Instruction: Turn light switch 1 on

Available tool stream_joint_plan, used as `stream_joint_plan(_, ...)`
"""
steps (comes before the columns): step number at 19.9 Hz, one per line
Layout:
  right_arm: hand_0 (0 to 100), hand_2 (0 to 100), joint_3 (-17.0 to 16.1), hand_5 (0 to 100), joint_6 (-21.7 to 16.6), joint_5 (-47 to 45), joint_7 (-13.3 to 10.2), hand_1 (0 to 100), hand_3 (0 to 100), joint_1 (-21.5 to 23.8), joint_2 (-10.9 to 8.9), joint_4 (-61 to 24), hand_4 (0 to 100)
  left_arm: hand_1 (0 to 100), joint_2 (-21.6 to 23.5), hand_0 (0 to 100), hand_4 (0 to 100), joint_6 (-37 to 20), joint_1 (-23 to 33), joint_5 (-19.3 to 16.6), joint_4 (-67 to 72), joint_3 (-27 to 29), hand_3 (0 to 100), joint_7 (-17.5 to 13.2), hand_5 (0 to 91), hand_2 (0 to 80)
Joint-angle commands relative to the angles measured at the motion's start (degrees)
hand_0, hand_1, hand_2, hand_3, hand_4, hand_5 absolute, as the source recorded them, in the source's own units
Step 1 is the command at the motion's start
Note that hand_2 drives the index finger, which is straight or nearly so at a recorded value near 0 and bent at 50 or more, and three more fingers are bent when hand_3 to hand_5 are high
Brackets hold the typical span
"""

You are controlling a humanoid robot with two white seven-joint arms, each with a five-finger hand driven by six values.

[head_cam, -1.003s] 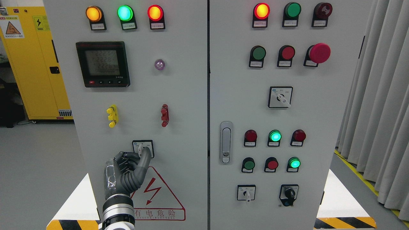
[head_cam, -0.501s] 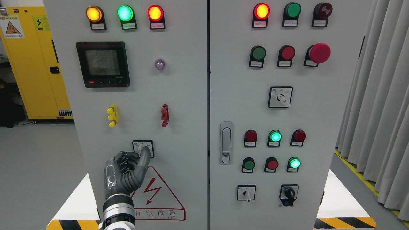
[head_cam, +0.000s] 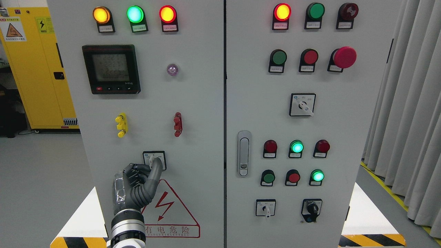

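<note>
- Head view. My left hand (head_cam: 137, 184) comes up from the bottom edge, left of the middle, in front of the left door of the grey cabinet (head_cam: 193, 113).
- Hand state: fingers pressed together around the white knob of the small square switch (head_cam: 154, 160); the thumb runs up the knob's right side and the curled fingers close on it from the left. I count this as a pinch on the switch.
- The switch sits at my fingertips, low on the left door, with its white plate showing above and to the right of my thumb.
- Just below and right of my hand: a red warning triangle (head_cam: 170, 206) with a lightning bolt; my wrist overlaps its left edge.
- Above my hand: a yellow clip (head_cam: 121, 125) up and to the left, a red clip (head_cam: 177, 124) up and to the right.
- Higher still: a black meter (head_cam: 111, 69) with a faint screen, and over it three lit lamps, orange (head_cam: 101, 14), green (head_cam: 134, 14) and red (head_cam: 167, 14).
- Far to my right, on the right door: a door handle (head_cam: 244, 153), rows of buttons and lamps, and a big red mushroom button (head_cam: 344, 57).
- Far left, behind the cabinet: a yellow locker (head_cam: 38, 69). Far right: a grey curtain (head_cam: 410, 113).
- My right hand does not show.
</note>
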Motion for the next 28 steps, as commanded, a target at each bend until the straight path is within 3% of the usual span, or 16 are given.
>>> stream_joint_plan(1, 0, 4, 0.0, 0, 0.0, 0.0, 0.0, 50, 0, 0.0, 0.0, 0.0, 0, 59, 0.0, 36, 89, 0.2, -0.1, 0.1, 0.1, 0.0, 96, -0.2, 85.5, 62.7)
stream_joint_plan(28, 0, 4, 0.0, 0, 0.0, 0.0, 0.0, 50, 0, 0.0, 0.0, 0.0, 0, 51, 0.0, 47, 89, 0.1, -0.2, 0.3, 0.2, -0.4, 96, -0.3, 85.7, 60.8)
